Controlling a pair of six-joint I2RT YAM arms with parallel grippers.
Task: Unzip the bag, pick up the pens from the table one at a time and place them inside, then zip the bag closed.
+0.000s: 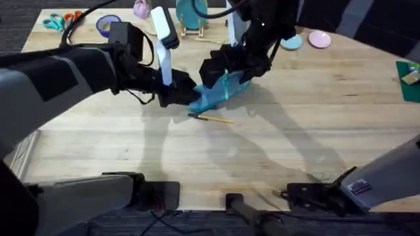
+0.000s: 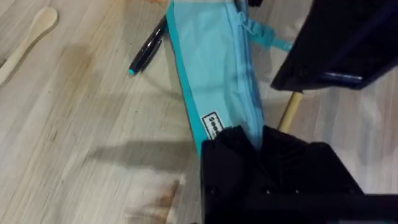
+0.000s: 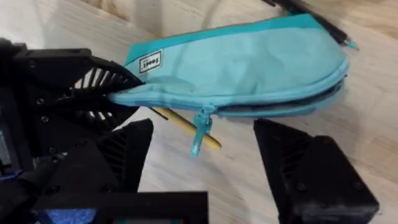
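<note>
The teal bag (image 1: pixel 220 93) lies mid-table, slightly lifted at one end. My left gripper (image 1: pixel 187 97) is shut on the bag's (image 2: pixel 217 81) labelled end (image 2: pixel 239 140). Above the bag's middle, my right gripper (image 1: pixel 226 72) stands open (image 3: pixel 205 168), its fingers (image 3: pixel 305 168) either side of the zipper pull (image 3: pixel 202 127) without touching it. A dark gap runs along the zipper from the pull to the far end. The yellow pen (image 1: pixel 213 118) lies on the table (image 1: pixel 295 137), just in front of the bag (image 3: pixel 186 127). The black pen (image 2: pixel 148 46) lies on the bag's far side (image 3: pixel 311 15).
A pale wooden stick (image 2: pixel 28 37) lies beyond the black pen. Scissors (image 1: pixel 59 19) and a purple tape roll (image 1: pixel 108 25) sit at the back left. Pink and blue discs (image 1: pixel 319 39) are at the back right, and a green tray (image 1: pixel 410 78) is at the right edge.
</note>
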